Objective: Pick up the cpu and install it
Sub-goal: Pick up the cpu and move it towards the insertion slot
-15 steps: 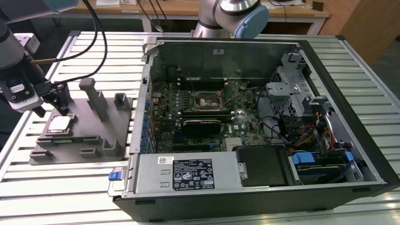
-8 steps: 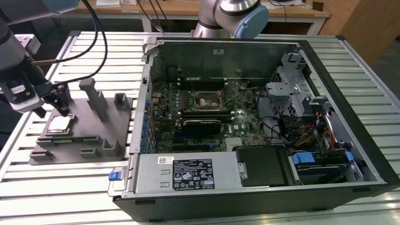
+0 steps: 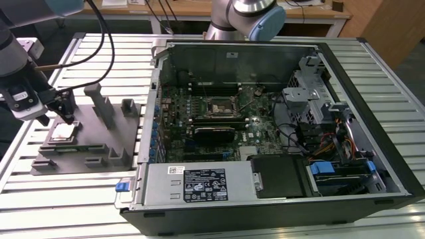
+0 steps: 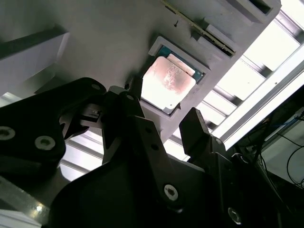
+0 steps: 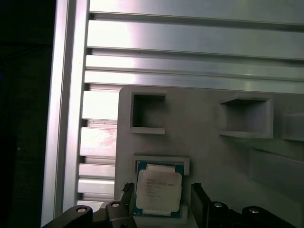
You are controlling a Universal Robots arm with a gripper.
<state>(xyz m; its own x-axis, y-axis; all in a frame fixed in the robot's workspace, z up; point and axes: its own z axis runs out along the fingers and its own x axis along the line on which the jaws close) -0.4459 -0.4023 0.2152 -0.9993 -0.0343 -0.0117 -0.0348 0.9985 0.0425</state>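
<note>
Find small flat square silvery-grey metal cpu (image 5: pixel 158 191) seated in recess of grey plastic holder (image 5: pixel 204 142). Note black gripper (image 3: pixel 67 118) fingers (image 5: pixel 197 202) apart, flanking it. Treat as probably light, rigid, fragile; grip opposite edges.

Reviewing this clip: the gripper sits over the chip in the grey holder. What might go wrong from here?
1. The open gripper straddles the small flat silvery-grey square cpu, seated in a rimmed recess of the grey plastic holder; closing fingers may catch that rim rather than the chip's edges.
2. The chip is thin, so a shallow grip might tilt or drop it.
</note>
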